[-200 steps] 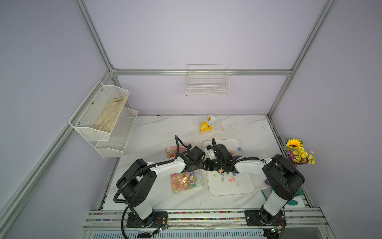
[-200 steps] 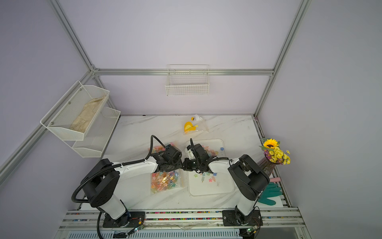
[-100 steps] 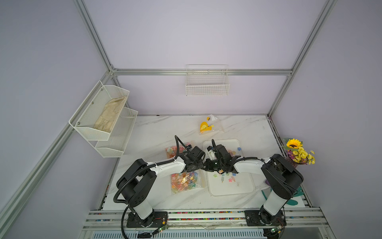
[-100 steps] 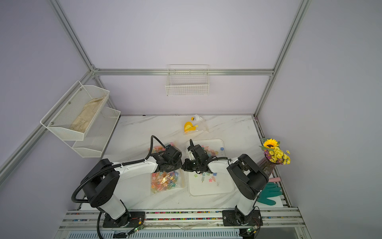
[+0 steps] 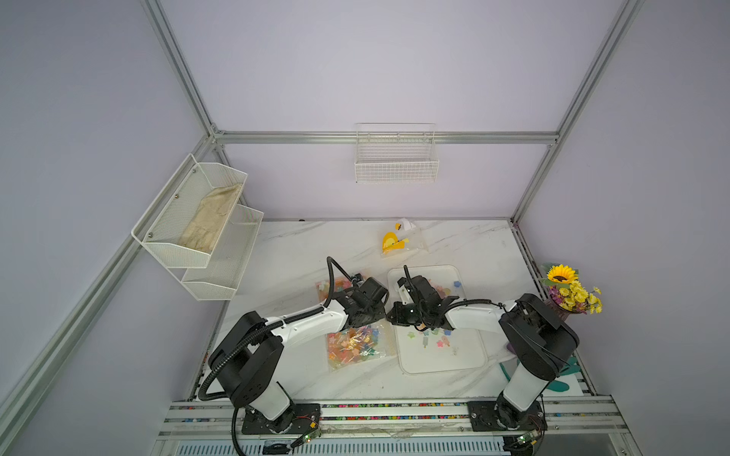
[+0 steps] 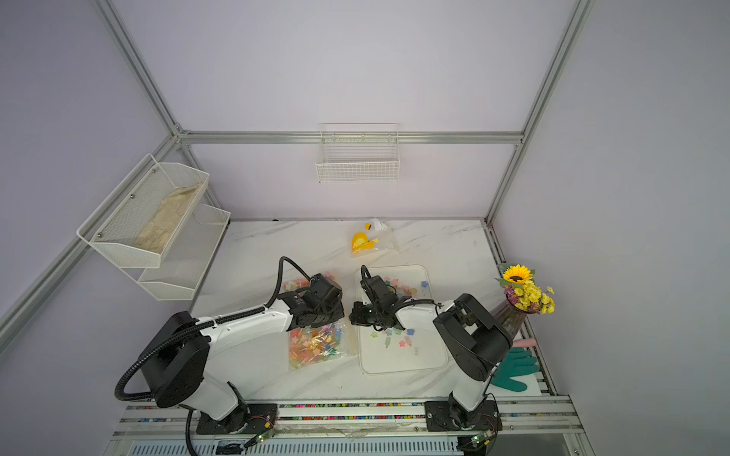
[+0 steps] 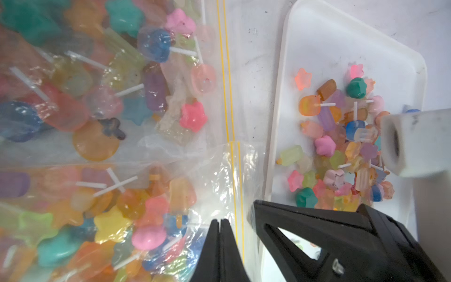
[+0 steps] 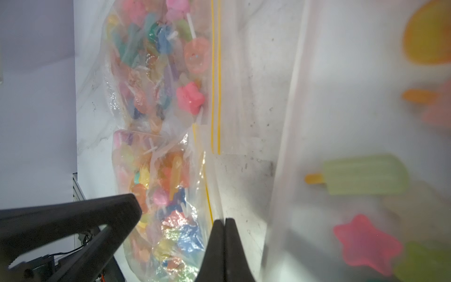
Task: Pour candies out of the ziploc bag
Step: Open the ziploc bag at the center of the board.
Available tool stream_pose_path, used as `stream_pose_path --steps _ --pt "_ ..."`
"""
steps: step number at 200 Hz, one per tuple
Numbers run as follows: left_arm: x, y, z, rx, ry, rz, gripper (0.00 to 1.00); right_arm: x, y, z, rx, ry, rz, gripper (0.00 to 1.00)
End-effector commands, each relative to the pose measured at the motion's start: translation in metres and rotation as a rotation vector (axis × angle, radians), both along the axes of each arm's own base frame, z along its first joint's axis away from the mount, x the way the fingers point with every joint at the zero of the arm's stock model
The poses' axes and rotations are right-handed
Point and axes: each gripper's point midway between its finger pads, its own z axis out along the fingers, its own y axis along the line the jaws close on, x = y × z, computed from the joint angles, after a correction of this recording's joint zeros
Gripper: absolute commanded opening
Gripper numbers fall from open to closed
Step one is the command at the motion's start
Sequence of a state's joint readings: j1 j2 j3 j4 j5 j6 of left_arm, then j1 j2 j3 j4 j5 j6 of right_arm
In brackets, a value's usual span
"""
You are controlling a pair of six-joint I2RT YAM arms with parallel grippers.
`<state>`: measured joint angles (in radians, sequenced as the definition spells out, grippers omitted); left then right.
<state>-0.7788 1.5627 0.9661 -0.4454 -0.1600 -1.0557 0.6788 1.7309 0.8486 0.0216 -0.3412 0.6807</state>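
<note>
Beside tray (image 5: 442, 363) | ziploc bag (image 5: 357, 347) mouth at closed left tool (image 7: 220, 221), right tool (image 8: 225, 220)

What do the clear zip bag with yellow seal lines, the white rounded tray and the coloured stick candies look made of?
Clear zip bag: thin soft plastic film, glossy; it crinkles and glints. White tray: likely rigid plastic, smooth matte, scuffed, rounded rim. Coloured stick candies: translucent, glossy, moulded; real sugar or resin, cannot tell.

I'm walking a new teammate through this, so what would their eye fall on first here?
The bright candies: crammed in a clear bag at the middle of the table and scattered on the white tray beside it. The left hand and right hand are both shut on the bag's mouth. A sunflower bouquet stands by the table's right edge.
</note>
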Motion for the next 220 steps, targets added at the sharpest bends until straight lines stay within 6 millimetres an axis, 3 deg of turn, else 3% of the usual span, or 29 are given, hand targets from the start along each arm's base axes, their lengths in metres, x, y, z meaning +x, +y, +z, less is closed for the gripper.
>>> stream_pose_path --steps 1,36,47,54,77,115,163,220 --pt "-0.004 0.013 0.001 0.017 -0.013 0.02 0.0 0.005 -0.01 -0.001 -0.039 -0.008 -0.06 0.0" --pt "-0.004 0.013 0.001 0.01 -0.01 0.037 0.0 0.005 -0.003 0.012 0.023 -0.05 -0.028 0.0" --pt "-0.001 0.012 0.004 0.003 -0.016 0.04 0.25 0.002 0.003 0.017 0.06 -0.059 0.003 0.0" --pt "0.001 0.009 0.007 -0.006 -0.024 0.04 0.35 0.001 0.007 0.02 0.078 -0.062 0.019 0.0" --pt "0.007 0.002 0.015 -0.039 -0.044 0.041 0.51 -0.004 0.014 0.024 0.12 -0.062 0.073 0.0" --pt "0.016 -0.009 0.02 -0.066 -0.061 0.038 0.52 -0.008 0.017 0.023 0.129 -0.057 0.094 0.0" --pt "0.023 -0.024 0.012 -0.088 -0.042 0.014 0.49 -0.009 0.015 0.02 0.119 -0.05 0.092 0.0" --pt "0.028 -0.031 0.007 -0.088 -0.037 0.01 0.44 -0.009 0.014 0.016 0.109 -0.043 0.093 0.0"
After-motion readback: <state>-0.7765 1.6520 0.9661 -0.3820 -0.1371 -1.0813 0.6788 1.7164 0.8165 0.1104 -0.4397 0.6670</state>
